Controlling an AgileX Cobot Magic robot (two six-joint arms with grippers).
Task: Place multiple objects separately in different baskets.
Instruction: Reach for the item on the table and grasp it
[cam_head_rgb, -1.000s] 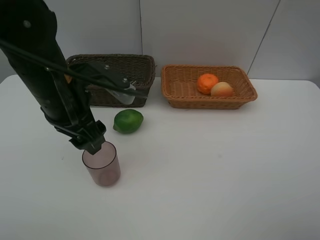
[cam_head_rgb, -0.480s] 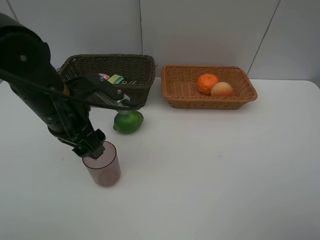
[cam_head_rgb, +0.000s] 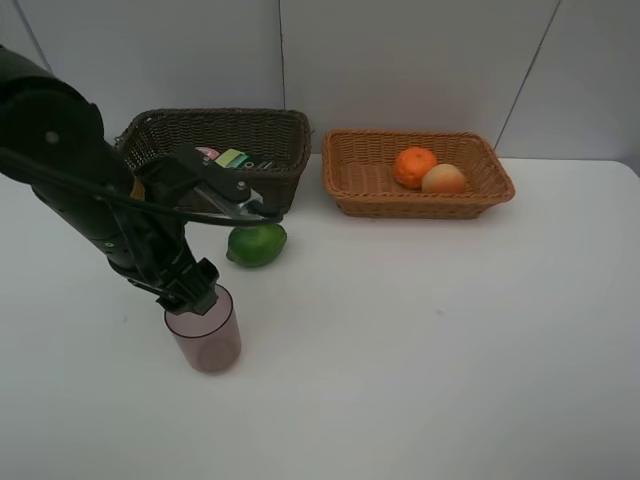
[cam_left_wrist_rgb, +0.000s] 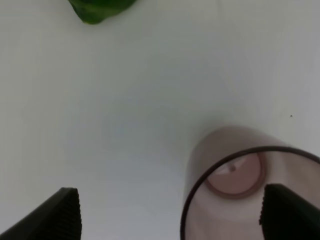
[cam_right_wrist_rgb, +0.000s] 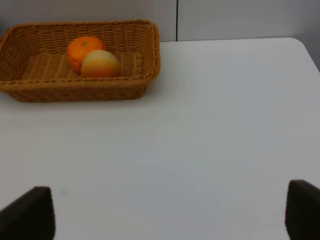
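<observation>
Mauve cup (cam_head_rgb: 205, 340) toward the table's (cam_head_rgb: 450, 350) left edge: hovers just above with left gripper (cam_left_wrist_rgb: 172, 215) spread wide to fit its rim. Right gripper (cam_right_wrist_rgb: 165, 215) spread wide too, empty.

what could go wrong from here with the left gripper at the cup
1. The mauve cup sits off-centre between the fingers of the open left gripper, one fingertip apparently over its mouth; coming down or closing could tip the upright cup.
2. The lime lies close by, so a swing of that gripper might roll it.
</observation>
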